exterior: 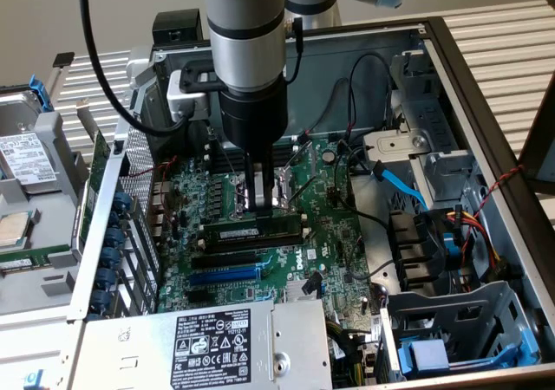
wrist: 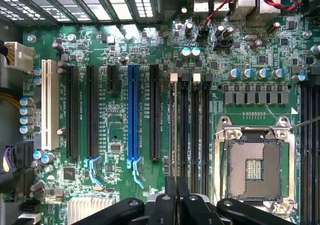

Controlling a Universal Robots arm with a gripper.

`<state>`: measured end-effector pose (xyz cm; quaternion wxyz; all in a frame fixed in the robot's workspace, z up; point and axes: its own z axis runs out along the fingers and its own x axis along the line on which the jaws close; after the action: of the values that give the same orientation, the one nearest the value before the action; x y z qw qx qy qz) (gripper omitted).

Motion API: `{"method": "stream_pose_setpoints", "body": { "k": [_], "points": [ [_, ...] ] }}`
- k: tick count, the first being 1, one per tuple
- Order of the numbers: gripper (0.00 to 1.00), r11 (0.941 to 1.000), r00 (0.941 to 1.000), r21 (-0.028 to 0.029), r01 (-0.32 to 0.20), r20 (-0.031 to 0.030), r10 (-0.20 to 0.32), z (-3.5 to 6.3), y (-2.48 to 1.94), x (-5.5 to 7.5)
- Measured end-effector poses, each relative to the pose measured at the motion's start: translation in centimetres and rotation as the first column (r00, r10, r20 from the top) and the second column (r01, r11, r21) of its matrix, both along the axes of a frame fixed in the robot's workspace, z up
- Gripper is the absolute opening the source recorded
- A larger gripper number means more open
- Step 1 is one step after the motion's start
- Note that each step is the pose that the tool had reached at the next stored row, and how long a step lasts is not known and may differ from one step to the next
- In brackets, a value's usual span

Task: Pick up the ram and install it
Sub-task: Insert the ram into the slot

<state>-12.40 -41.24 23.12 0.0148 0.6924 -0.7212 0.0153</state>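
Slatted tabletop (exterior: 507, 28) under an open computer case (exterior: 486, 121); nearest sits the labelled power supply (exterior: 217, 347), then the blue expansion slot (exterior: 221, 275), then the ram (exterior: 256, 232) lying along a black memory slot, the gripper (exterior: 262, 206) pinched narrow, tips at its top edge

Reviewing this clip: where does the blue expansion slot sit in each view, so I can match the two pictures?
Exterior view: the blue expansion slot lies low on the board, one black slot nearer the camera than the ram.
Wrist view: the blue expansion slot runs lengthwise mid-board, flanked by black slots.
Shared landmark: the empty CPU socket, beyond the ram from the blue slot.
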Motion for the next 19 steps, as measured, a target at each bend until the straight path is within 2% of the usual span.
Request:
{"method": "stream_pose_setpoints", "body": {
  "k": [12, 13, 14, 15, 16, 19],
  "points": [
    [0.12, 1.0000, 1.0000, -0.0001, 0.001, 0.0015, -0.001, -0.16, 0.00, -0.12],
    [0.14, 1.0000, 1.0000, -0.0001, 0.001, 0.0017, -0.001, -0.18, 0.00, -0.12],
    [0.20, 1.0000, 1.0000, -0.0001, 0.001, 0.0018, -0.001, -0.18, 0.00, -0.12],
    [0.20, 1.0000, 1.0000, 0.0000, 0.001, 0.0018, -0.001, -0.18, 0.00, -0.12],
    [0.27, 1.0000, 1.0000, 0.0000, 0.001, 0.0019, -0.001, -0.18, 0.00, -0.13],
    [0.27, 1.0000, 1.0000, 0.0001, 0.001, 0.0019, -0.001, -0.08, 0.00, -0.14]
  ]
}}
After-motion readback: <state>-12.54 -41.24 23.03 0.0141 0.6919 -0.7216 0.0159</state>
